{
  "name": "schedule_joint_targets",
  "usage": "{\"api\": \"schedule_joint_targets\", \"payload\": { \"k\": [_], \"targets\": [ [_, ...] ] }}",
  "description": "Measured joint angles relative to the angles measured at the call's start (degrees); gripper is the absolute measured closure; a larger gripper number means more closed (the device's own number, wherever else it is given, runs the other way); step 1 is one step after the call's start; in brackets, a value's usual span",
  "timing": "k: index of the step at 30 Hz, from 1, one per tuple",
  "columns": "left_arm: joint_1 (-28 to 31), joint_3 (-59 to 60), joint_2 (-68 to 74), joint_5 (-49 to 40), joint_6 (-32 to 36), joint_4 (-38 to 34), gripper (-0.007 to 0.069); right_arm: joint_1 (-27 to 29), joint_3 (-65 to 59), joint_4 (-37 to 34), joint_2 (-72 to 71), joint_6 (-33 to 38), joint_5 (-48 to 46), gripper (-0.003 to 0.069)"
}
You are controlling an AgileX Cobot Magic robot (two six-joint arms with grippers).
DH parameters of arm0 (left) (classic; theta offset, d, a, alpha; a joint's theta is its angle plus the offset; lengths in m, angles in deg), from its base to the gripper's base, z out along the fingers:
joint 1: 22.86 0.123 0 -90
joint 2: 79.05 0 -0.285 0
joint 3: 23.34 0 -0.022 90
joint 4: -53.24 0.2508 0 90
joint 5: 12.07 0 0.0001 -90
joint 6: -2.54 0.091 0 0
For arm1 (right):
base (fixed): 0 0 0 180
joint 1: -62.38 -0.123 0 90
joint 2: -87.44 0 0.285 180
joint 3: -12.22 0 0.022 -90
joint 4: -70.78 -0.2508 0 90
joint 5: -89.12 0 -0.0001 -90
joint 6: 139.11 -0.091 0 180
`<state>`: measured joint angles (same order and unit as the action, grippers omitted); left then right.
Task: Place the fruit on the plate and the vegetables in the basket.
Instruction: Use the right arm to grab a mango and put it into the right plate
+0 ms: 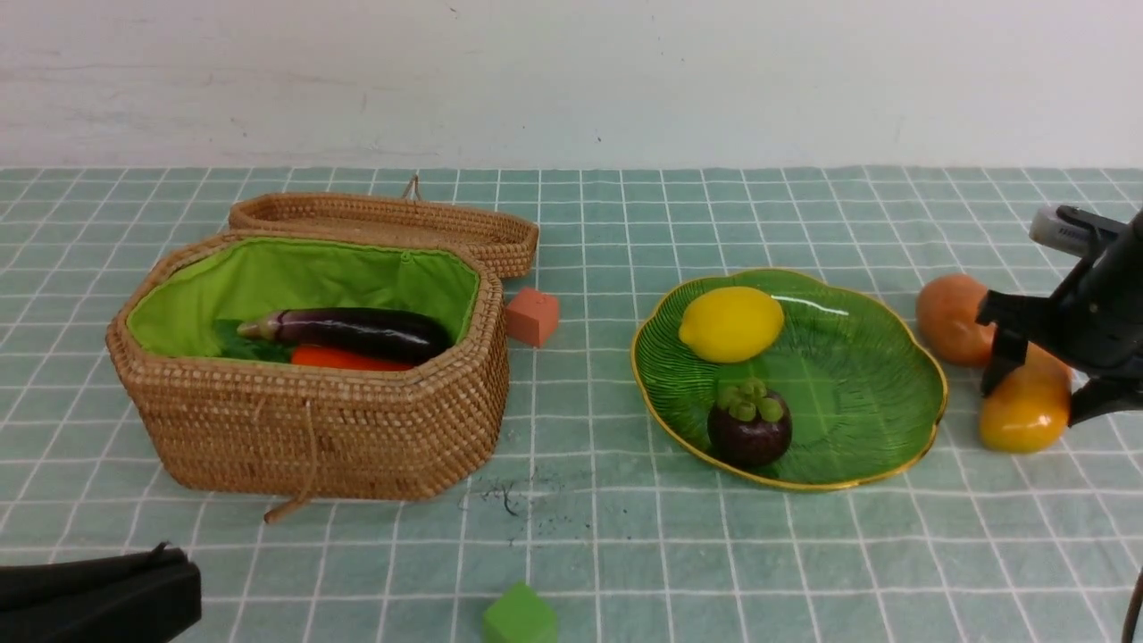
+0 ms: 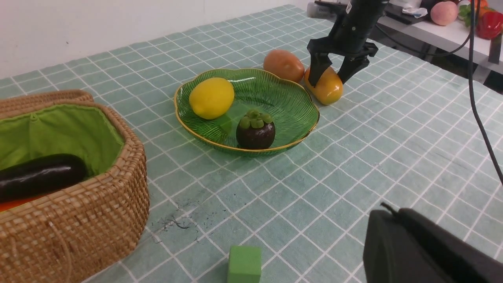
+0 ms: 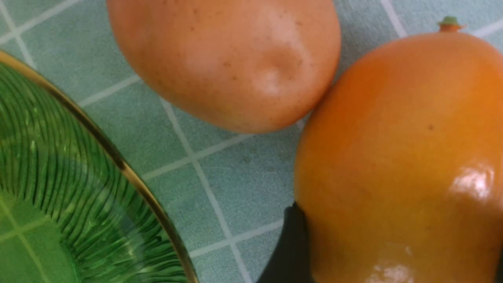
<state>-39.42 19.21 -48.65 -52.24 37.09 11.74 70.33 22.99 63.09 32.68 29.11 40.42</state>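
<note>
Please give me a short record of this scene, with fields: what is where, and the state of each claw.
basket: lid open; eggplant and carrot inside
plate: lemon and mangosteen on it
mango: outside the plate, touching the potato
right claw: open, jaws either side of the mango
left claw: shut, holding nothing
cubes: red cube beside the basket, green cube near front edge

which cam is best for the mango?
Left wrist view: nearly the whole mango shows, with the open right gripper straddling it. Front view: the mango sits partly behind the gripper. Right wrist view: the mango is close up, cropped, against the potato.
</note>
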Motion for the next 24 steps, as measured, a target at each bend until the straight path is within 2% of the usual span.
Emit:
{"api": "schedule_joint_targets", "payload": {
  "k": [9,19,24],
  "targets": [
    [0.0,0.0,0.0,-0.2,0.0,0.0,0.0633,0.0,0.7,-0.7,2.1,1.7,0.1,0.0075],
    [0.0,0.0,0.0,-1.9,0.0,0.0,0.0633,-0.1,0.6,-3.2,3.3,8.3,1.0,0.011],
    [0.0,0.0,0.0,-1.3,0.0,0.0,0.0633,0.0,0.2,-1.7,2.1,10.2,-2.6,0.011]
  ]
}}
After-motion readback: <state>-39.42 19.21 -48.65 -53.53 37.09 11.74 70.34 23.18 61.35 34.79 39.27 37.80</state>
